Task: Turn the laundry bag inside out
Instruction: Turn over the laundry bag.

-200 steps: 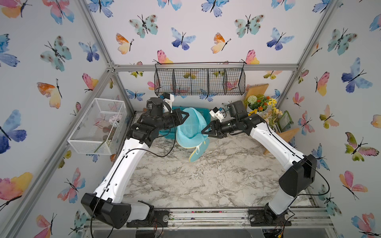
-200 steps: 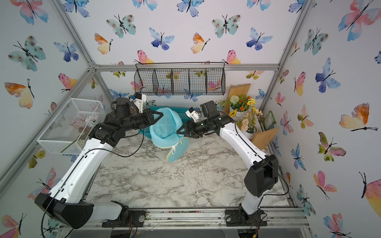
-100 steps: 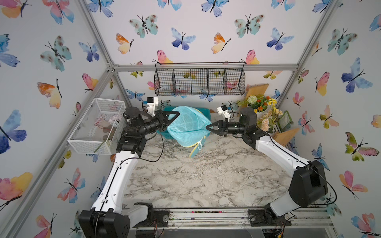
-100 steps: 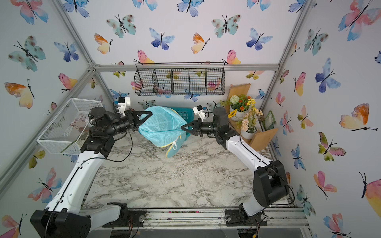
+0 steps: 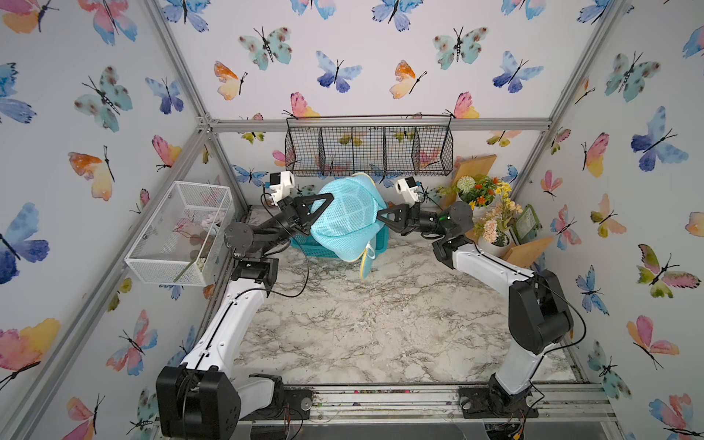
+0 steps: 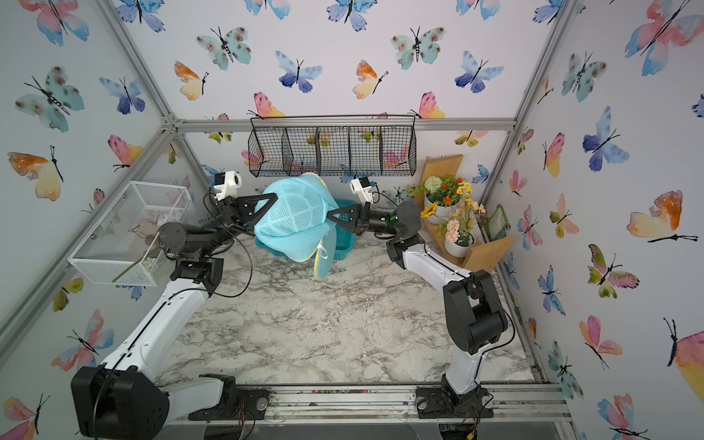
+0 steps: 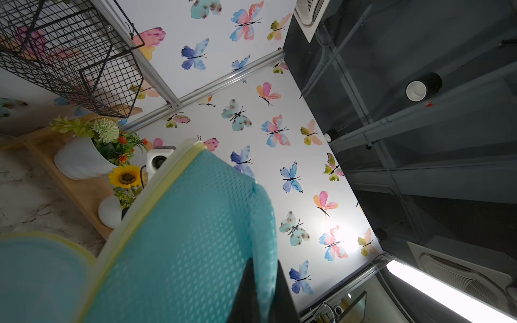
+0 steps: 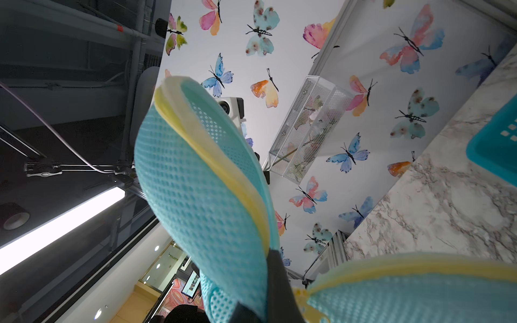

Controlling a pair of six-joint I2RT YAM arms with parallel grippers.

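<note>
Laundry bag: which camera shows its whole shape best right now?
A top view: the whole laundry bag hangs above the table, pinched between the left hand and right hand. Wrist views show only close-up mesh and yellow piping, partly blurred.

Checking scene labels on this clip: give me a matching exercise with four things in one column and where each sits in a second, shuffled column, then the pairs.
Things
1. laundry bag
2. teal slotted basket
3. black wire basket
4. white mesh box

Places
A. hung on the back rail
B. standing on the marble table, at the back
C. mounted on a side wall
D. in the air, pinched by the left gripper and the right gripper

Pairs: 1-D, 2-B, 3-A, 4-C
</note>
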